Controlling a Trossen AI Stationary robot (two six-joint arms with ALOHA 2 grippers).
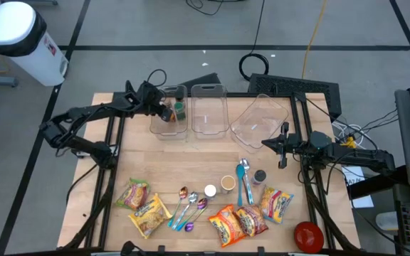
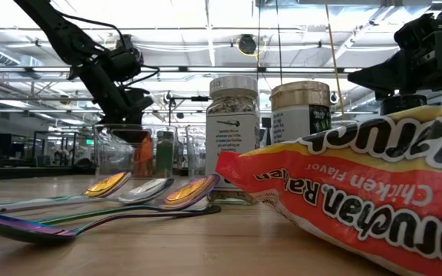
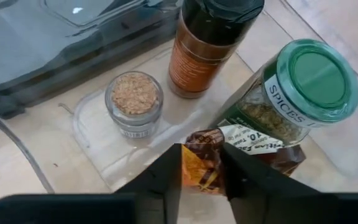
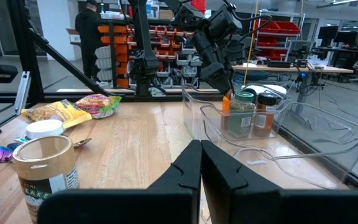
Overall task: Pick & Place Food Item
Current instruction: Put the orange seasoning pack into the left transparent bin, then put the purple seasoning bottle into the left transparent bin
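Observation:
My left gripper [image 3: 202, 177] reaches down into the left clear bin [image 1: 168, 122] at the table's far left. Its fingers stand apart. A crumpled orange-brown food packet [image 3: 201, 163] is upright between them, next to a green-lidded spice jar [image 3: 309, 81]. The bin also holds an orange bottle with a black cap [image 3: 207, 50] and a small jar with a cork stopper. My right gripper [image 4: 201, 163] is shut and empty. It hovers level at the table's right [image 1: 285, 151], near the tilted right bin. My left gripper has one finger [image 3: 166, 180] on each side of the packet's upper part [image 3: 199, 155], coming from above at a slant. Whether either finger touches the packet, I cannot tell. The packet's lower end sits on the bin floor.
Two more clear bins [image 1: 208, 110] [image 1: 258, 121] stand at the far edge. Near the front lie ramen packets [image 1: 144, 206] [image 1: 244, 220] [image 1: 276, 204], spoons [image 1: 189, 206] [image 1: 245, 181], small jars [image 1: 228, 183] [image 1: 260, 176] and a red bowl [image 1: 308, 236].

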